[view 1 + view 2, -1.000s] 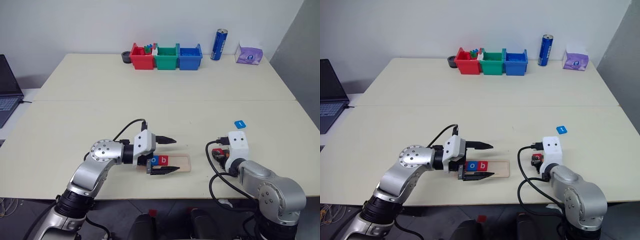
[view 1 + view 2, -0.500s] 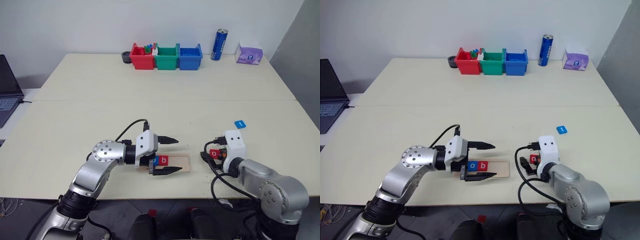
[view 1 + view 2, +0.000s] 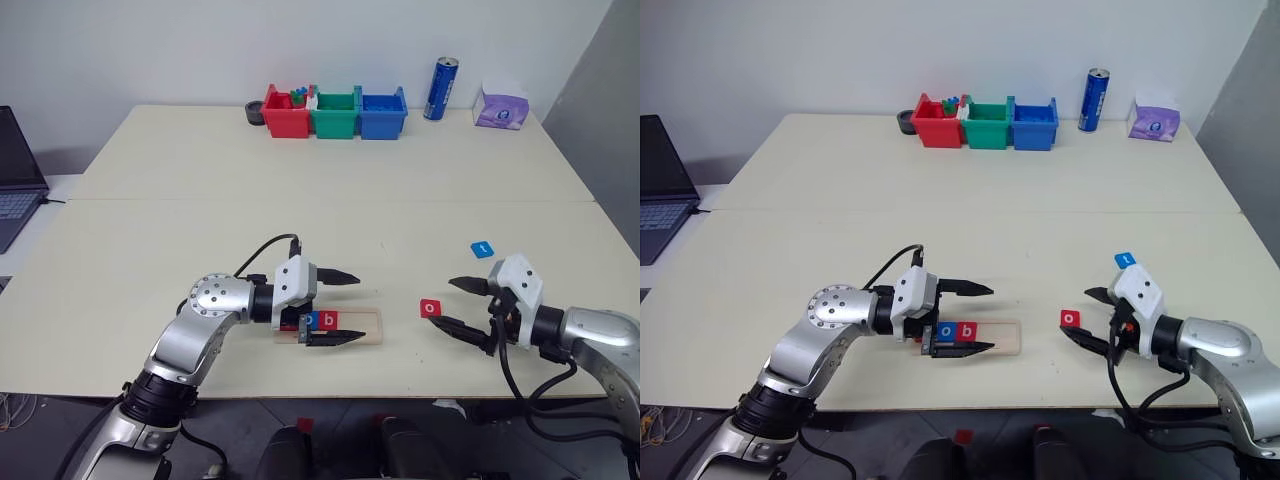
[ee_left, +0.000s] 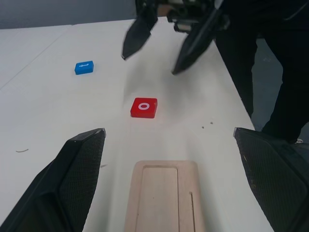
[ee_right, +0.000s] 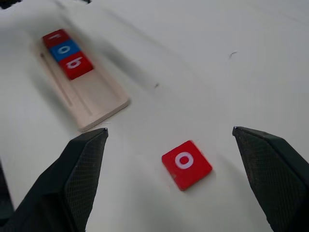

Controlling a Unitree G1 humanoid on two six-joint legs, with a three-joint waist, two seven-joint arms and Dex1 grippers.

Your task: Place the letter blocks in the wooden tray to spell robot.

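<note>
Claws (image 3: pixel 467 308) (image 3: pixel 340 307) both wide, right wrist view reveals tray's (image 5: pixel 99 99) third, possibly r, tile (image 5: pixel 54 37).

Bright, even overhead light across the pale table (image 3: pixel 330 190); shadows soft and short. Wrist views show motion blur toward the upper frame.

Two open end effectors flank a loose red letter tile on the pale desk (image 3: pixel 330 200).

The left end effector (image 3: pixel 345 307) straddles the long pale-wood tray (image 3: pixel 365 327), where a blue tile (image 3: pixel 309 320) and a red "b" tile (image 3: pixel 328 320) sit side by side. The right end effector (image 3: pixel 455 304), fingers spread and empty, points at the red square "o" tile (image 3: pixel 430 308) lying flat between it and the tray. A blue square tile (image 3: pixel 482 248) lies farther back. Red (image 3: pixel 284 114), green (image 3: pixel 333 113) and blue plastic bins (image 3: pixel 382 113), a blue can (image 3: pixel 440 89) and a purple tissue pack (image 3: pixel 499 107) line the far edge.
</note>
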